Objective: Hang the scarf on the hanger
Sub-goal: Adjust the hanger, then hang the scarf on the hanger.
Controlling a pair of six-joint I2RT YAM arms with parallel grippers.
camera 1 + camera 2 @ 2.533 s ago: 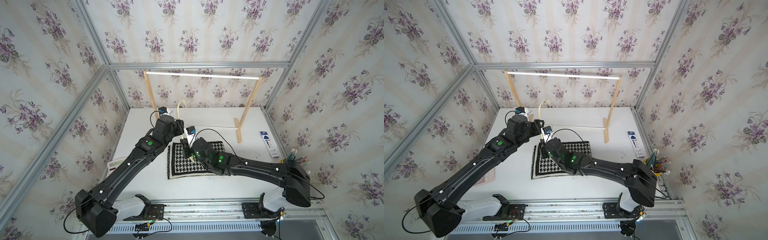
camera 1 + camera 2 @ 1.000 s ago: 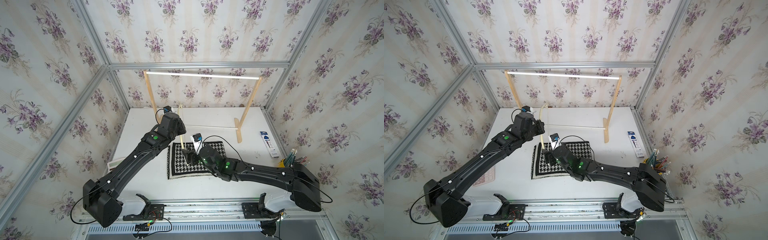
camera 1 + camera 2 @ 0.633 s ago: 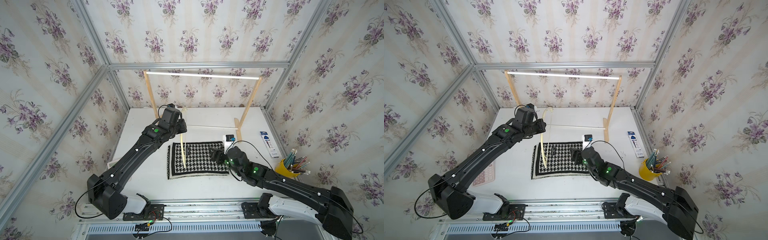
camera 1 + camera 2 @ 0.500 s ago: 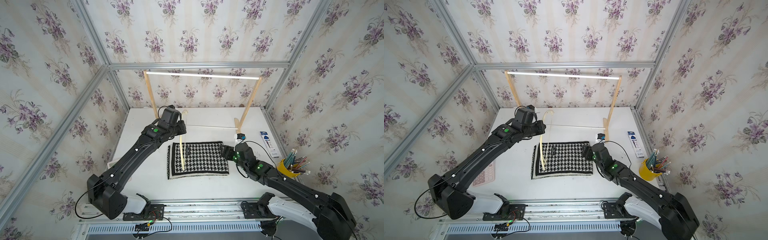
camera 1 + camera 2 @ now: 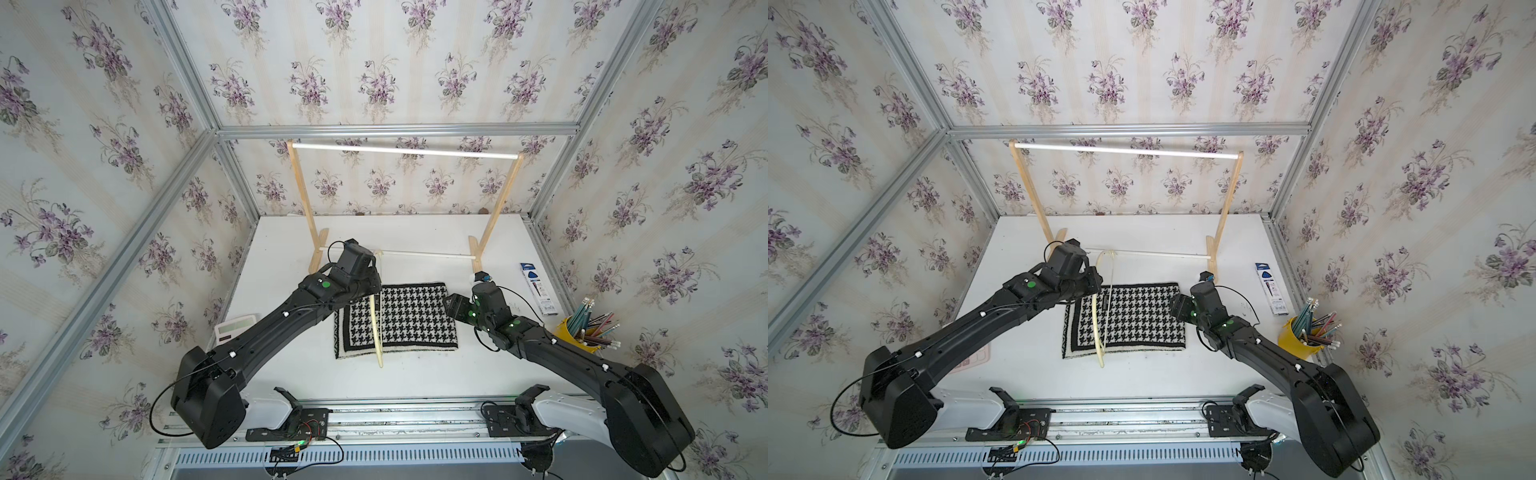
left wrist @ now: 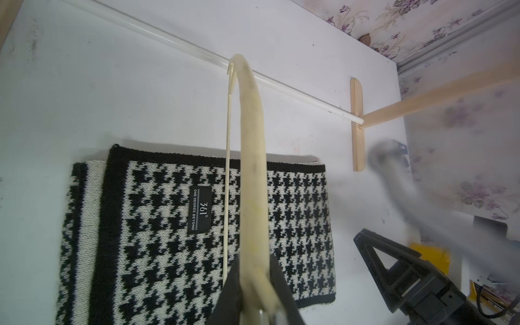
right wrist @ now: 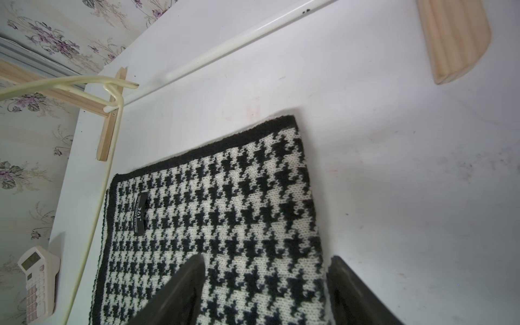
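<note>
The houndstooth scarf (image 5: 409, 320) (image 5: 1133, 320) lies flat and folded on the white table, its dark label (image 6: 199, 209) facing up. My left gripper (image 5: 374, 286) (image 6: 254, 270) is shut on the cream hanger (image 5: 377, 332) (image 5: 1097, 328). The hanger (image 6: 251, 168) hovers edge-on above the scarf's left part, its slim lower bar beside it. My right gripper (image 5: 451, 305) (image 7: 266, 259) is open and low at the scarf's right edge. One finger is over the scarf (image 7: 225, 211) and the other is just off its border. The hanger's hook is hidden.
A tall wooden rack with a white top rod (image 5: 405, 151) stands at the back, its low white rod (image 5: 424, 254) just behind the scarf. A calculator (image 5: 237, 326) lies at the left. A yellow pencil cup (image 5: 582, 330) and a blue box (image 5: 538, 286) sit at the right.
My right arm has drawn back from beside the hanger at the scarf's left to the scarf's right edge, its jaws opening wide. The left gripper now holds the hanger, which has shifted slightly over the scarf.
</note>
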